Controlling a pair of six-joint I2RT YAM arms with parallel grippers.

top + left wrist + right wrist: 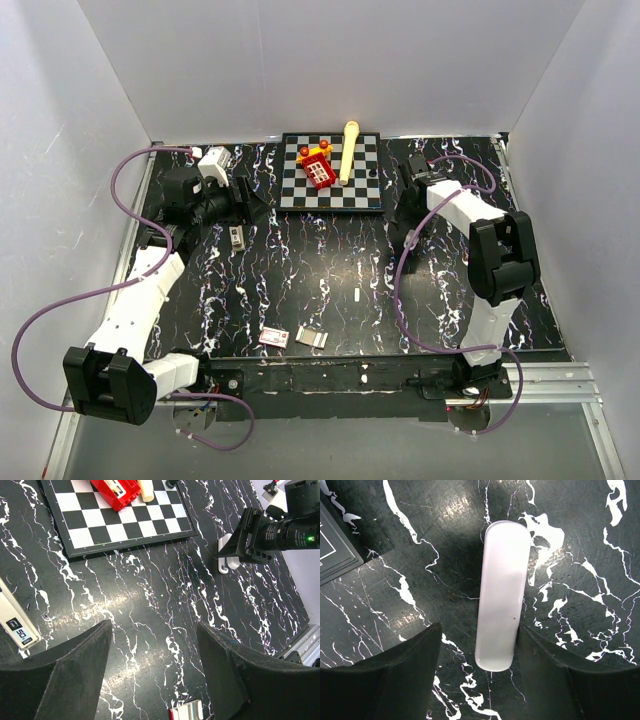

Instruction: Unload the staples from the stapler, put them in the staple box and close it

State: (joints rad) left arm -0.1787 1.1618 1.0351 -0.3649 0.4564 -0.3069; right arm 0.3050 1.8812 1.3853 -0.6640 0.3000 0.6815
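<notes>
Found stapler (238,237) lying on table (300,270), right side, mid-depth, not gripped. Saw left gripper (154,630) well left of it, fingers spread wide, off the stapler. Spotted staples (357,296) loose mid-table, well apart from stapler. Caught right gripper (480,630) on right side, jaws apart, straddling white stapler (502,590), gap visible on one side. Noted chessboard (300,195) far centre.
</notes>
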